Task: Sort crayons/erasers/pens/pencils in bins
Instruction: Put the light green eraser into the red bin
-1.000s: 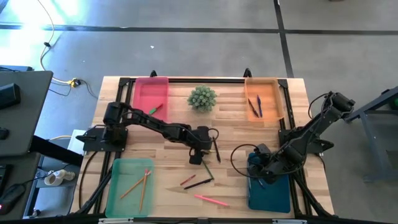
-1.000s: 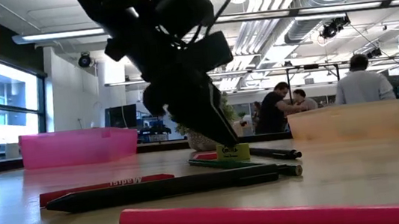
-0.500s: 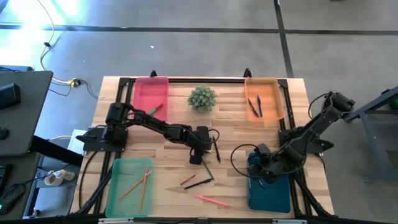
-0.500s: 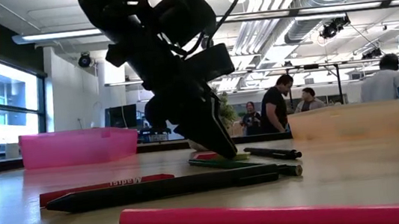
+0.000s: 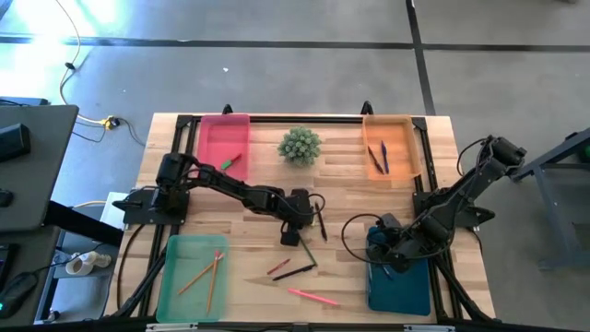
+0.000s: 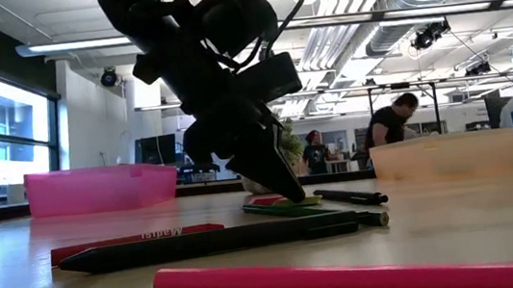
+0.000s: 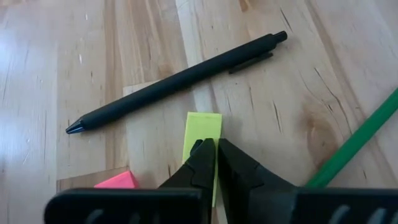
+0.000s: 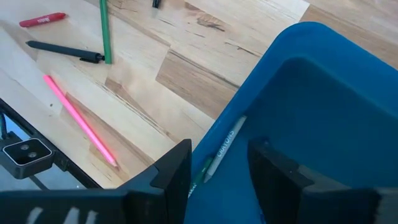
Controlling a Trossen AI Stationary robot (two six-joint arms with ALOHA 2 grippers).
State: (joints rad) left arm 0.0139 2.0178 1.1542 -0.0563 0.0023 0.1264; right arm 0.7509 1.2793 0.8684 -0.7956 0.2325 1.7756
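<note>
L claw shut | tips on yellowish eraser | grip unclear

- A small green potted plant stands on the wooden tabletop, near its far edge, about midway across.
- A black frame runs along that far edge, just behind the plant.
- Left of the tabletop stands a dark desk, well apart from the plant.
- A yellow cable trails over the grey floor beyond that desk.
- In the low view, people stand in the room far behind the tabletop, under ceiling ducts.
</note>
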